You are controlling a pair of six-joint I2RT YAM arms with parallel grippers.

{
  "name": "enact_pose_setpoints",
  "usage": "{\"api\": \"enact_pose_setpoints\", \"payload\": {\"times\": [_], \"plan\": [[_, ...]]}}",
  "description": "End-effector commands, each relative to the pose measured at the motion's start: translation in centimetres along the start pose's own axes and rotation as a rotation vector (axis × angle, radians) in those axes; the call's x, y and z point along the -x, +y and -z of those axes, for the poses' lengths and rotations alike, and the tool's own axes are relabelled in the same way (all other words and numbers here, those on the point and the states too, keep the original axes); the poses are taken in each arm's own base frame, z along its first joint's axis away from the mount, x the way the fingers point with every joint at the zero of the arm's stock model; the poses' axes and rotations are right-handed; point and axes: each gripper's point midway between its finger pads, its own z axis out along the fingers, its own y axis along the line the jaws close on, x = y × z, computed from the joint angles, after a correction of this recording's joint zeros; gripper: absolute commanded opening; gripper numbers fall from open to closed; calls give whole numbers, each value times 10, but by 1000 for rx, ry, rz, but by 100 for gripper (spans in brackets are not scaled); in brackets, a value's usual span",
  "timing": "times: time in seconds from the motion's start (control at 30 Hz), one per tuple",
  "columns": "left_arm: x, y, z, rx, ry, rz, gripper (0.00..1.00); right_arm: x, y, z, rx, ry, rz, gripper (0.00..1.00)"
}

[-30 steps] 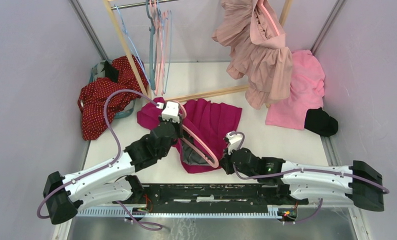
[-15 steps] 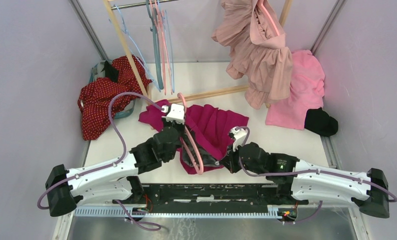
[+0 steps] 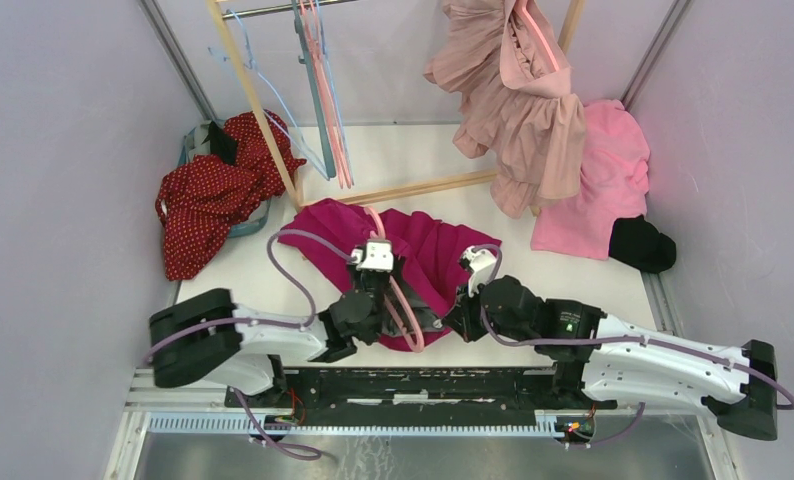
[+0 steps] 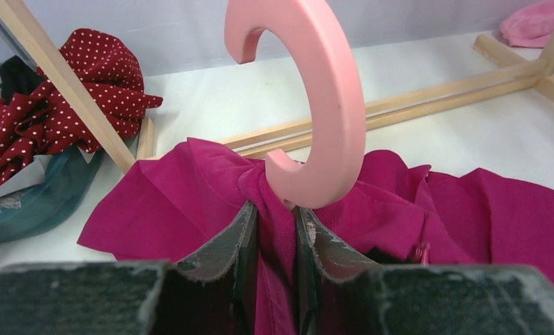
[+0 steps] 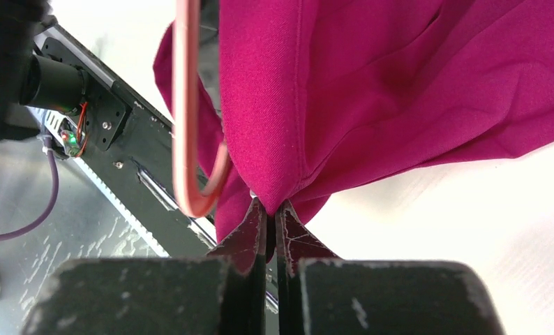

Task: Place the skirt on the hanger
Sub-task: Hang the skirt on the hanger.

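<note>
The magenta skirt (image 3: 435,252) lies bunched just in front of the wooden rack's (image 3: 425,187) base bar. The pink hanger (image 4: 331,105) rises through it. The left gripper (image 4: 274,218), nearly closed, pinches the hanger's neck together with a fold of skirt. The right gripper (image 5: 271,211), fully closed, nips the skirt's edge farthest from the rack.

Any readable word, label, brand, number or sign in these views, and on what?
None can be read.
Any marking by the green light on the right arm is too small to read.
The magenta pleated skirt, pink plastic hanger and red polka-dot garment show no text.
</note>
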Motion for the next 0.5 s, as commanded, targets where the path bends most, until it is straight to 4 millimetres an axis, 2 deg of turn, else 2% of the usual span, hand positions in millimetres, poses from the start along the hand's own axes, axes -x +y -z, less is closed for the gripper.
{"api": "enact_pose_setpoints", "payload": {"times": [0.0, 0.23, 0.37, 0.47], "plan": [[38, 7, 0, 136, -112, 130, 3, 26, 21, 13, 63, -38, -25, 1], [68, -20, -9, 100, -186, 131, 3, 9, 8, 17, 35, 23, -16, 1], [79, -21, -8, 92, -204, 135, 3, -1, 3, 19, 32, 49, -20, 1], [81, -20, -7, 81, -214, 143, 3, 1, 6, 22, 48, 38, -29, 1]]}}
